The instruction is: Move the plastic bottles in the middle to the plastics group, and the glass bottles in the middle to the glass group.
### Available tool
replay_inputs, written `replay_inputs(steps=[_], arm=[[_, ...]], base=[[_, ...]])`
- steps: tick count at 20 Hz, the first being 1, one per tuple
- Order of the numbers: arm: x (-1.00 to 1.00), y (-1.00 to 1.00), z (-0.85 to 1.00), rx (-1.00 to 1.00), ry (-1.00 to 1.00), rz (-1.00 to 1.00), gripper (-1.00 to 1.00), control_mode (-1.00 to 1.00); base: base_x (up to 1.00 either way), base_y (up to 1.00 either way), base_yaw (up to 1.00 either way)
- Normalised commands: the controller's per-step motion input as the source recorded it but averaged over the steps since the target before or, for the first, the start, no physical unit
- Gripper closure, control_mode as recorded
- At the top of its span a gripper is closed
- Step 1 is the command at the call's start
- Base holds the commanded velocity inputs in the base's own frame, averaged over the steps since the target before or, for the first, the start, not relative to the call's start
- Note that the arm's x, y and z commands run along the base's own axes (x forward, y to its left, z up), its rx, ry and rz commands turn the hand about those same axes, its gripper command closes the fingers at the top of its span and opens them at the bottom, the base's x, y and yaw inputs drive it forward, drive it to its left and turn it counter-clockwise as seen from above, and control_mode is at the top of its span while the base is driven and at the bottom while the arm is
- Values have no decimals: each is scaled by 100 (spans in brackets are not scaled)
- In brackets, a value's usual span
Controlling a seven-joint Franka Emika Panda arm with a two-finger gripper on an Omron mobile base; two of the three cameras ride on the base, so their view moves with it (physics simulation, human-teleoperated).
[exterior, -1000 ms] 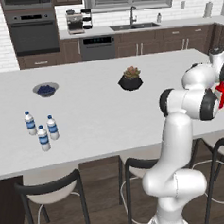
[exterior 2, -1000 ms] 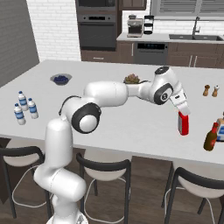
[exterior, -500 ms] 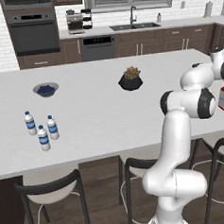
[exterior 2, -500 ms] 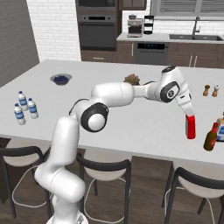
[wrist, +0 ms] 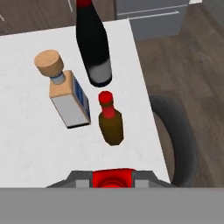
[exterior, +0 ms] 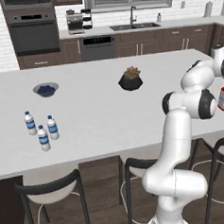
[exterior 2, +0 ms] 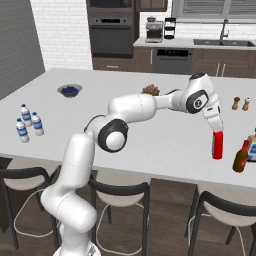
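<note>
Holding red bottle (exterior 2: 218, 145) upright, fingers (exterior 2: 217, 131) clamped on cap

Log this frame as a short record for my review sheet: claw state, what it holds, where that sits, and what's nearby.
claw: claw shut on the red bottle
held item: red bottle, upright, near the counter's right end
nearby: brown bottle with red cap, cork-stoppered bottle, tall dark bottle
plastics group: three water bottles at the far left
other: potted plant, bowl
</note>
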Motion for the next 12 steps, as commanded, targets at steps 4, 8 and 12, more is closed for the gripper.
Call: replay_inputs(steps=[4, 8, 12], arm=[[-1, -1, -12, 3, -2, -6, 100, -100], [-6, -3, -34, 2, -6, -5, 100, -100], [-12, 0, -42, 0, -14, -4, 100, -100]], base=[[0, 0, 0], [0, 0, 0], [0, 0, 0]])
